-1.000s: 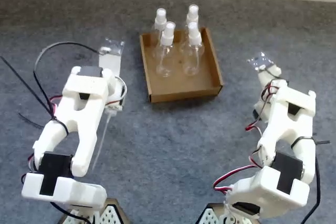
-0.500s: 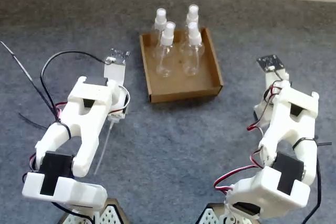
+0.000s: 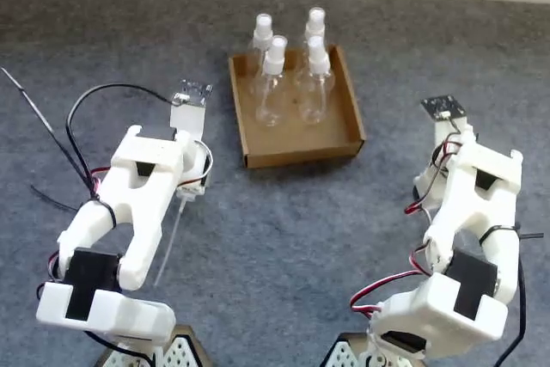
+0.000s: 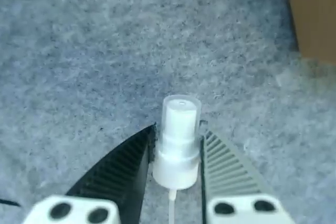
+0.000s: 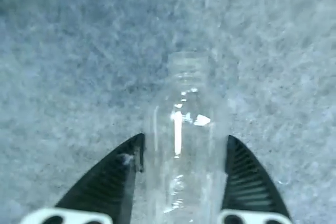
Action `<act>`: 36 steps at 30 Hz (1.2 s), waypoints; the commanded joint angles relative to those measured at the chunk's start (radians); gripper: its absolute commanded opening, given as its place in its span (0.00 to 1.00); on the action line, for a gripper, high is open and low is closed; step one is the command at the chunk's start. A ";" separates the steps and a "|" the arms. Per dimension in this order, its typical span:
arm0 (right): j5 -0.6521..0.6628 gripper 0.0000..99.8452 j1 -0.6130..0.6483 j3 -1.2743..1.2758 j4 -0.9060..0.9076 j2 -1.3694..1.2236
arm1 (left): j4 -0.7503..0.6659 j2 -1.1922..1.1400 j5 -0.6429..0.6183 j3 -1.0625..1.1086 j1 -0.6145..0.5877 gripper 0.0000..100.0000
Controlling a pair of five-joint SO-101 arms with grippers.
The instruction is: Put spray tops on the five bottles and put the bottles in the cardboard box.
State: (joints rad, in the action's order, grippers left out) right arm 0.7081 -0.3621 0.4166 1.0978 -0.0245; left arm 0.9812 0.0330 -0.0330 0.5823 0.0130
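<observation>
The left gripper point(image 4: 178, 131) clamps a spray top point(image 4: 178, 148) toward the tabletop's left edge. The right gripper point(image 5: 185, 138) grips an uncapped bottle point(image 5: 184, 114) near the right edge. Four capped bottles point(image 3: 273, 83) sit in the cardboard box point(image 3: 296, 142) by the far edge.

Watching from beside the table: seen from above, the left arm's white shell point(image 3: 142, 178) covers most of the left gripper point(image 4: 177, 129), so just a sliver of the spray top point(image 4: 178, 135) it's pinching peeks out. Up close, the top's thin tube point(image 4: 171, 208) runs off the frame edge. Same deal on the right: the bottle point(image 5: 184, 145) clamped in the right gripper point(image 5: 185, 138) loses its base to the edge. Its clear sides sort of melt into the carpet point(image 5: 63, 51), so it's hard to say where they end. In the cardboard box point(image 3: 296, 148), the two rear bottles point(image 3: 261, 33) sit half hidden behind the front pair point(image 3: 273, 83).
</observation>
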 commanded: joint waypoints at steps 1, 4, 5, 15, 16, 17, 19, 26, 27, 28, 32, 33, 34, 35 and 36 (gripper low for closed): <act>-0.011 0.01 0.019 -0.056 0.016 0.018 | -0.018 0.010 -0.005 -0.002 0.015 0.01; -0.012 0.00 0.013 -0.068 0.047 0.022 | -0.015 0.010 -0.005 -0.002 0.015 0.01; -0.018 0.00 0.013 -0.091 0.070 0.027 | -0.015 0.012 -0.005 -0.002 0.015 0.01; -0.203 0.00 0.084 -0.116 0.145 0.458 | -0.014 0.018 -0.005 -0.007 0.013 0.01; -0.221 0.00 0.105 -0.085 0.143 0.521 | -0.014 0.019 -0.006 -0.010 0.013 0.01; -0.239 0.00 0.131 -0.050 0.140 0.588 | -0.014 0.021 -0.006 -0.012 0.013 0.01; -0.275 0.00 0.200 0.022 0.107 0.719 | -0.012 0.044 -0.005 -0.028 0.013 0.01; -0.427 0.00 0.490 0.315 -0.093 1.087 | 0.046 0.355 -0.003 -0.051 0.001 0.01; -0.453 0.00 0.530 0.343 -0.113 1.106 | 0.046 0.420 -0.003 -0.061 0.001 0.01; -0.486 0.00 0.570 0.371 -0.131 1.112 | 0.052 0.481 -0.003 -0.077 -0.001 0.01; -0.601 0.00 0.722 0.437 -0.209 1.107 | 0.091 0.688 -0.005 -0.243 -0.002 0.01; -0.623 0.00 0.756 0.446 -0.236 1.109 | 0.091 0.719 -0.008 -0.292 -0.002 0.01; -0.635 0.00 0.789 0.450 -0.255 1.110 | 0.089 0.742 -0.009 -0.348 -0.001 0.01; -0.637 0.00 0.816 0.452 -0.266 1.110 | 0.089 0.757 -0.011 -0.407 0.001 0.01; -0.621 0.00 0.840 0.452 -0.266 1.110 | 0.091 0.763 -0.011 -0.461 0.005 0.01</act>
State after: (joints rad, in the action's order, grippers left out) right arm 0.1082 0.3682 0.8753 0.8999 1.0572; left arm 1.0641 0.6958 -0.0330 0.3491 0.0130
